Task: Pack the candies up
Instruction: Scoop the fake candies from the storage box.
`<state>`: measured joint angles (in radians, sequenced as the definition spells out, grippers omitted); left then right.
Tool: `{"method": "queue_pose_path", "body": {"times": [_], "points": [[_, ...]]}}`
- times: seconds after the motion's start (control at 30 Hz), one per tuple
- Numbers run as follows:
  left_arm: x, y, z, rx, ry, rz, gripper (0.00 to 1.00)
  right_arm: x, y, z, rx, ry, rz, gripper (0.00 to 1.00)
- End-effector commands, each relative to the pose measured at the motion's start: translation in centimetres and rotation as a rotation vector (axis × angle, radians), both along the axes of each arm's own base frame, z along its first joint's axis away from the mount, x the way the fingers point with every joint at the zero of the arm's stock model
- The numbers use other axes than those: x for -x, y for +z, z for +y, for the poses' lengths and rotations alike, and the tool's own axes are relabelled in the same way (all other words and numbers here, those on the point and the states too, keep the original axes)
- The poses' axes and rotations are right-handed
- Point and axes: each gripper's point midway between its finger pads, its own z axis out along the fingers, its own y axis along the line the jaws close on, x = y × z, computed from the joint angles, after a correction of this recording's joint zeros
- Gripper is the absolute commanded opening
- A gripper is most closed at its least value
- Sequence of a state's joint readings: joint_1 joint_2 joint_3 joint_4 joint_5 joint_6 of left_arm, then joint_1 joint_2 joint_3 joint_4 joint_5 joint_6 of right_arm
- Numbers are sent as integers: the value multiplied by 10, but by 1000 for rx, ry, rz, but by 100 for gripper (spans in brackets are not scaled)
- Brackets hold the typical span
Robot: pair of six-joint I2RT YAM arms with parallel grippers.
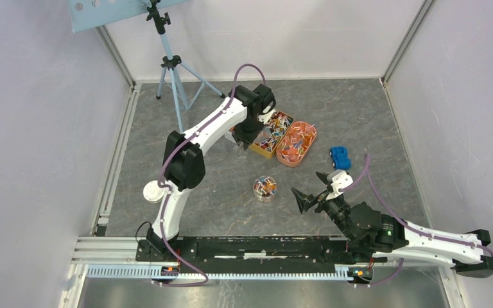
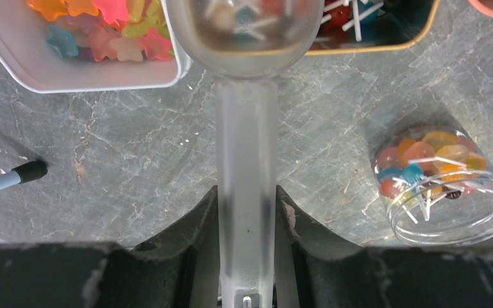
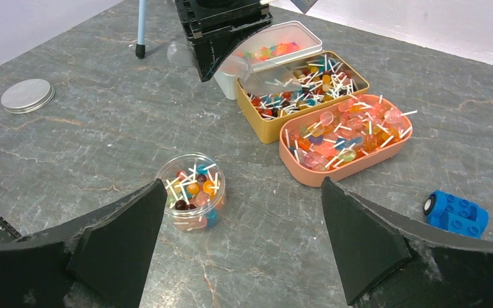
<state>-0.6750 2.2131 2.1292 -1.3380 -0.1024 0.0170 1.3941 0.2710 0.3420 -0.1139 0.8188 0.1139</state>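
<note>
i can't make out any writing, label, brand, number or sign in any of my three views.

Grey marbled table (image 1: 385, 115) carried three open trays side by side at far centre: white tray (image 2: 96, 82), yellow tray (image 3: 266, 128) and salmon tray (image 3: 340, 170), each seeming to touch the next. A clear round jar (image 3: 189, 221) part-filled with candies (image 3: 196, 186) stood alone nearer, well apart from the trays, and a blue toy car (image 3: 456, 213) sat right of the salmon tray. A flat silver disc (image 3: 27, 95), probably a metal lid, lay at left, with a tripod foot (image 3: 140, 48) beyond it.
</note>
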Motion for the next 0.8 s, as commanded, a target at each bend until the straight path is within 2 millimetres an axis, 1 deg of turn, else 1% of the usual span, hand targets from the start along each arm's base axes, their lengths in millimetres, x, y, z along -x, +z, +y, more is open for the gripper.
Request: {"method": "queue_pose_path", "body": {"times": [0.0, 0.3, 0.6, 0.77], "points": [[-14, 6, -6, 32, -42, -29, 2, -2, 18, -2, -43, -16, -16, 98], [-26, 1, -16, 57, -48, -37, 2, -2, 22, -3, -45, -18, -22, 98], [-37, -9, -27, 81, -47, -44, 2, -2, 25, -7, -39, -26, -22, 98], [-48, -11, -29, 99, -38, -73, 2, -2, 25, -8, -41, -29, -23, 98]]}}
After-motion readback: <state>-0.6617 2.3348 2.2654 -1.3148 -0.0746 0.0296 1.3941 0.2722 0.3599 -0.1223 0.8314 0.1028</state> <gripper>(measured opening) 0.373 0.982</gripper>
